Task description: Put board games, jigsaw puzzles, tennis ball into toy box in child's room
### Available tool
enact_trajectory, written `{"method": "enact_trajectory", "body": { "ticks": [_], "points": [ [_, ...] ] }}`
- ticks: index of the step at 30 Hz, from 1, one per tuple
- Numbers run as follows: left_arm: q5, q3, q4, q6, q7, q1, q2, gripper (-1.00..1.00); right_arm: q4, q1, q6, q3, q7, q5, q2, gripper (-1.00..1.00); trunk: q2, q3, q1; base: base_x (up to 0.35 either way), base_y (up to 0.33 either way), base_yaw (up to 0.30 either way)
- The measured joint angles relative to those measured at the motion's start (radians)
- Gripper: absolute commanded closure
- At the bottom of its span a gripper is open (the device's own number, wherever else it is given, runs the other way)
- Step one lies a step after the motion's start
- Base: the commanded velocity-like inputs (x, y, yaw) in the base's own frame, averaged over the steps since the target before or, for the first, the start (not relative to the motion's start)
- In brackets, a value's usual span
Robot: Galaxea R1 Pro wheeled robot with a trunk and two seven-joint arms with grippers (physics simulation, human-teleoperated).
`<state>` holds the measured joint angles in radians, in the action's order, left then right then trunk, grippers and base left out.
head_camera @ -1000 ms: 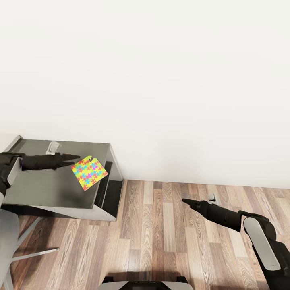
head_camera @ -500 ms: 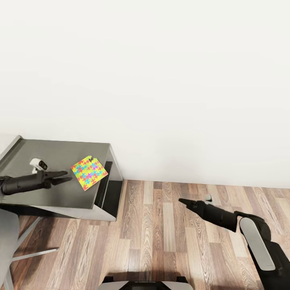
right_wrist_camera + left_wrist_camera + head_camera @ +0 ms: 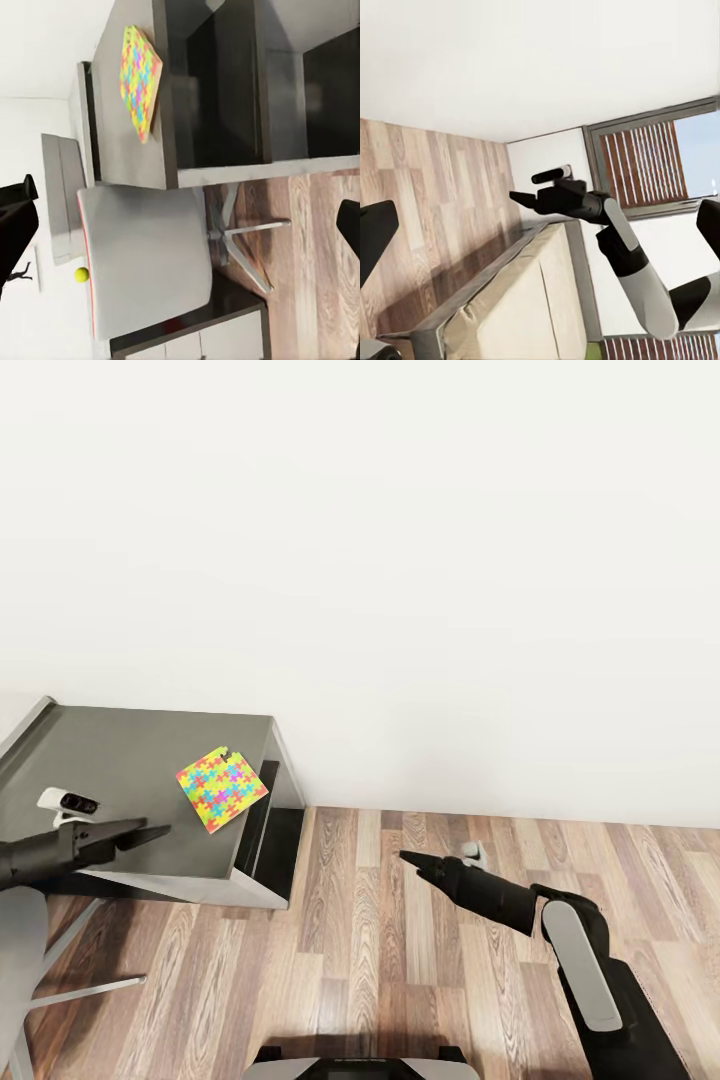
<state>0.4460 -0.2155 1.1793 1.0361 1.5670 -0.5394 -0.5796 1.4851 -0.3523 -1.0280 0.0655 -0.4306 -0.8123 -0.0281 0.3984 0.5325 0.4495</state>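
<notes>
Since a second ago the left pincer (image 3: 150,830) has pulled back off the jigsaw puzzle (image 3: 222,789) toward the tabletop's (image 3: 120,760) near edge, its prongs slightly parted and empty. Meanwhile the right pincer (image 3: 408,856) has drifted closer to the tabletop over the wood floor (image 3: 400,970), prongs wide apart, holding nothing. One puzzle lies flat near the tabletop's right corner. From the right wrist, a tennis ball (image 3: 80,274) sits beyond a grey chair (image 3: 142,255).

A jigsaw puzzle (image 3: 222,790) lies on the table (image 3: 130,760).
</notes>
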Motion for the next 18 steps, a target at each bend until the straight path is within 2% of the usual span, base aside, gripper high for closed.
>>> {"method": "enact_trajectory", "body": {
  "ticks": [3, 5, 8, 12, 18],
  "points": [
    [0.003, -0.008, 0.008, 0.0, 0.0, 0.002, 0.001, -1.0, 0.0, -0.004, 0.006, -0.009, -0.001, 0.002, 0.029, -1.0, 0.0, 0.0, 0.0, 0.0, 0.0, 0.0],
    [0.005, -0.012, 0.014, 0.0, 0.0, 0.002, 0.001, -1.0, 0.0, -0.005, 0.008, -0.02, 0.0, 0.001, 0.06, -1.0, 0.0, 0.0, 0.0, 0.0, 0.0, 0.0],
    [0.005, -0.013, 0.02, 0.0, 0.0, 0.003, 0.002, -1.0, 0.007, -0.006, 0.009, -0.029, 0.001, 0.002, 0.083, -1.0, 0.0, 0.0, 0.0, 0.0, 0.0, 0.0],
    [0.004, -0.017, 0.024, 0.0, 0.0, 0.003, 0.008, -1.0, 0.017, -0.006, 0.009, -0.032, 0.001, 0.003, 0.094, -1.0, 0.0, 0.0, 0.0, 0.0, 0.0, 0.0],
    [0.003, -0.019, 0.025, 0.0, 0.0, 0.003, 0.009, -1.0, 0.021, -0.006, 0.009, -0.032, -0.003, 0.002, 0.093, -1.0, 0.0, -0.004, 0.0, 0.0, 0.0, 0.0]
  ]
}}
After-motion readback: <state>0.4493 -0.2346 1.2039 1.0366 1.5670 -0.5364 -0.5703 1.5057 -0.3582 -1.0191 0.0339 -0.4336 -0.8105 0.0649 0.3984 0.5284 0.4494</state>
